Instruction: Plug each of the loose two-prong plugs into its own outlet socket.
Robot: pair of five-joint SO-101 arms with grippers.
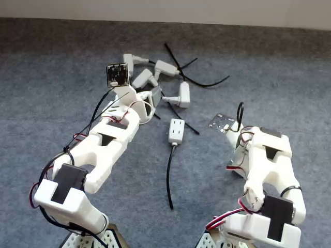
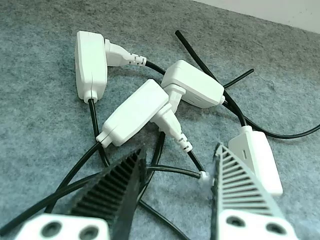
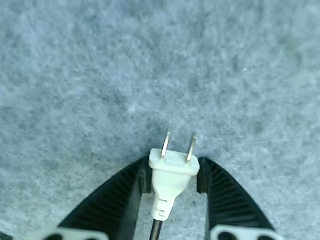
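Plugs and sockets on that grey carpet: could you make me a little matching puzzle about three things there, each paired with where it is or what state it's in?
Things
1. two-prong plug
2. left gripper
3. lone outlet block

States
A. lying by itself on the carpet between the two arms, its black cord trailing toward the arms' bases
B. open, at a tangle of white outlet blocks
C. clamped in the right gripper, prongs pointing away from it

Pairs: 1-C, 2-B, 3-A.
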